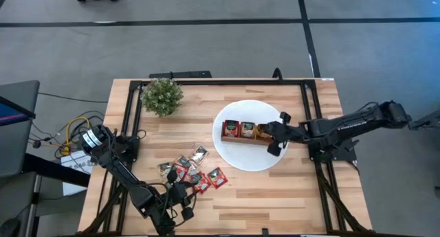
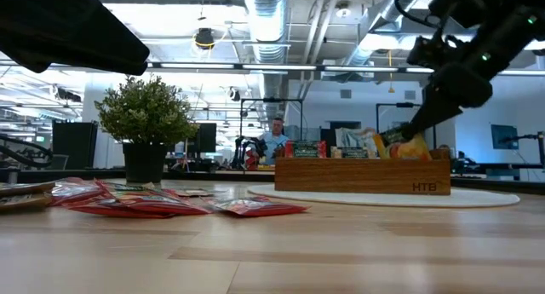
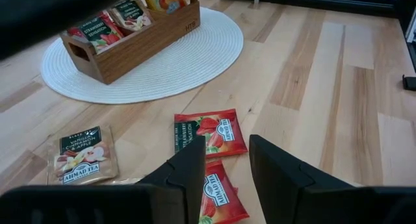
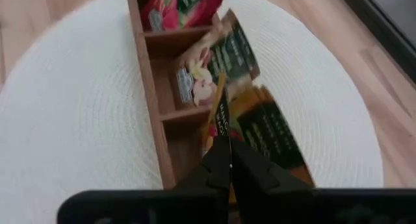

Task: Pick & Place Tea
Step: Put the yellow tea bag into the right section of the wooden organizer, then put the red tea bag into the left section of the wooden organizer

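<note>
Right pincer [image 4: 224, 160]: I've got it over the end compartment of the wooden tray [image 1: 244, 138]; my right wrist view shows the fingers clenched on the edge of an orange sachet [image 4: 218, 117] standing upright in that slot.
Low view: same sachet [image 2: 407, 146] pokes above the tray wall; from overhead the pincer partly hides it.
Tray contents: I see red sachets [image 1: 230, 128] in one end compartment and a dark-labelled one in the middle; the tray sits on the white round mat [image 1: 251, 158].
Left pincer [image 3: 224, 178]: I'm holding it low near the tabletop's front edge, fingers parted, nothing between them.
Loose tea [image 1: 194, 172]: scattered flat on the tabletop [image 1: 275, 196] beside the left pincer; only the left wrist view reads the prints, a strawberry sachet [image 3: 209, 133] and an apple one [image 3: 82, 154].
Potted plant [image 1: 162, 95]: back left corner.
Background: a person, low view only.
</note>
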